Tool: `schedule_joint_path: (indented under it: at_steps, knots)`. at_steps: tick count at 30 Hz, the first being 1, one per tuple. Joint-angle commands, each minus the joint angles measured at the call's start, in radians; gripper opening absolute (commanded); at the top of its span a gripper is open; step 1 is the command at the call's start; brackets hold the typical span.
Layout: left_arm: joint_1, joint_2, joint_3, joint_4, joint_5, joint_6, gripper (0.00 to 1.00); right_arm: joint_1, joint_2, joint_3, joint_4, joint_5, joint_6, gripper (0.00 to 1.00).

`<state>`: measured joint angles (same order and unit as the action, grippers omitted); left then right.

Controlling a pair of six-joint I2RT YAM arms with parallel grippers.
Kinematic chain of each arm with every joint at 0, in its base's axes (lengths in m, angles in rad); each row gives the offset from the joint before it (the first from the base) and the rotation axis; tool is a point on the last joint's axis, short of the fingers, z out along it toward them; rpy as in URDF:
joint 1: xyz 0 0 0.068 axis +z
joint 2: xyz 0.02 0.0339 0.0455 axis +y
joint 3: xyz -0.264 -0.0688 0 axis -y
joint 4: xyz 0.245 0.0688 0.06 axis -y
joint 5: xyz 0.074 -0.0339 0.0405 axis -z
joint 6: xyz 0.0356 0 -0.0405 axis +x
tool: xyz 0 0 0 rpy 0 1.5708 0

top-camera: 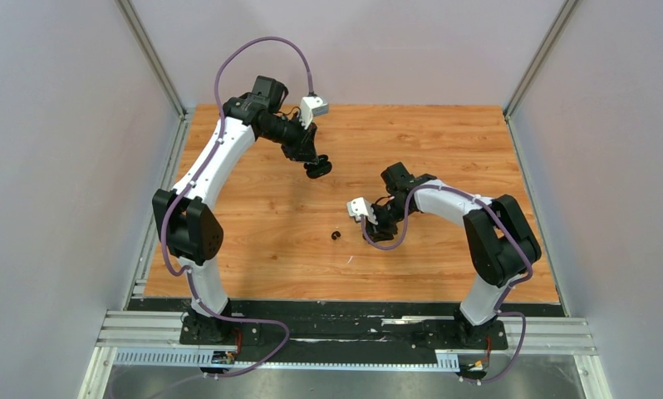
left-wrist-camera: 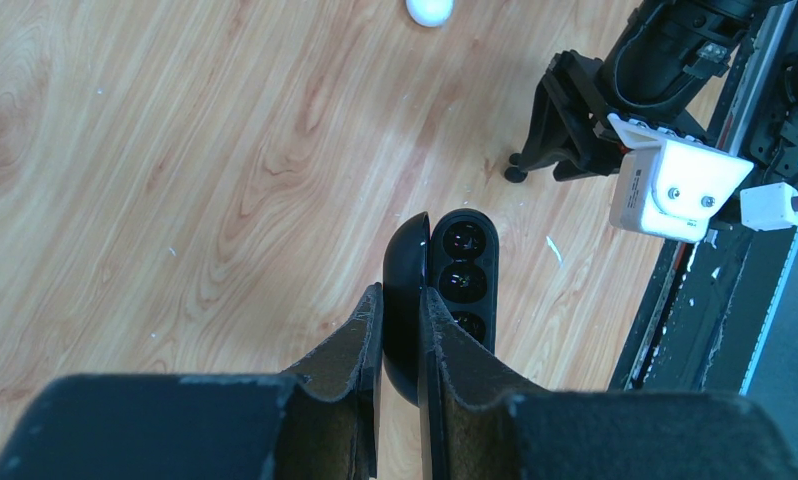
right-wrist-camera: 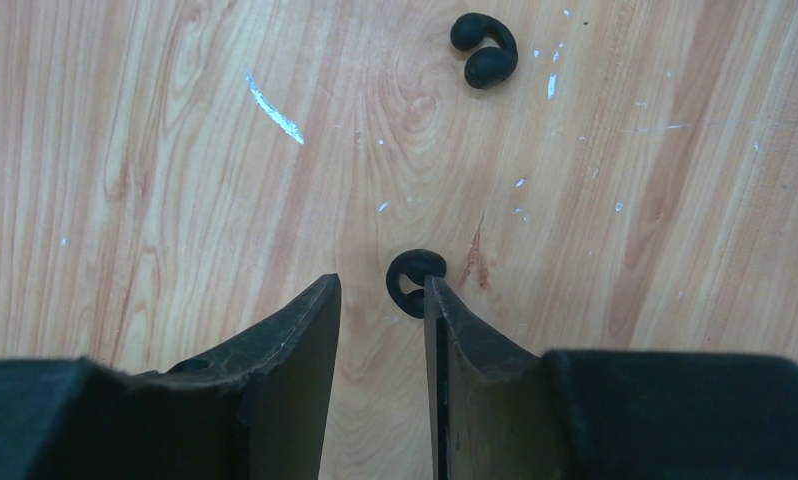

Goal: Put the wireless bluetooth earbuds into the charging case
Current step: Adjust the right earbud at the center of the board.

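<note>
My left gripper [left-wrist-camera: 400, 295] is shut on the lid of the black charging case [left-wrist-camera: 465, 265], holding it above the table with the lid swung open and its dark sockets showing. In the top view the case [top-camera: 318, 169] hangs under the left gripper [top-camera: 315, 163]. My right gripper [right-wrist-camera: 380, 285] is open, low over the wood. A black C-shaped earbud [right-wrist-camera: 407, 276] lies on the table at the tip of its right finger, partly hidden behind it. A second black earbud [right-wrist-camera: 485, 50] lies farther ahead, also visible in the top view as a black earbud [top-camera: 336, 235].
A white earbud [left-wrist-camera: 430, 10] lies on the wooden table [top-camera: 253, 233] at the top edge of the left wrist view. The right arm's wrist camera [left-wrist-camera: 675, 185] sits close to the right of the held case. Grey walls enclose the table.
</note>
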<state>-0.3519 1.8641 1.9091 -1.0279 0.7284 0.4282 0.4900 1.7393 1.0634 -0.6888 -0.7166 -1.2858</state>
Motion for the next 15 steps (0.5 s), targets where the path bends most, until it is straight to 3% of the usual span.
schedule_joint_path:
  at_steps: [1, 8, 15]
  knots:
    - [0.003, -0.027, 0.001, 0.005, 0.027, -0.01, 0.0, 0.005, -0.009, 0.036, -0.018, -0.071, -0.04, 0.38]
    - [0.002, -0.028, 0.0, 0.003, 0.023, -0.009, 0.0, 0.007, -0.003, 0.031, 0.009, -0.086, -0.046, 0.41]
    - [0.002, -0.025, 0.0, 0.003, 0.021, -0.011, 0.0, 0.007, 0.028, 0.056, -0.018, -0.089, -0.046, 0.35]
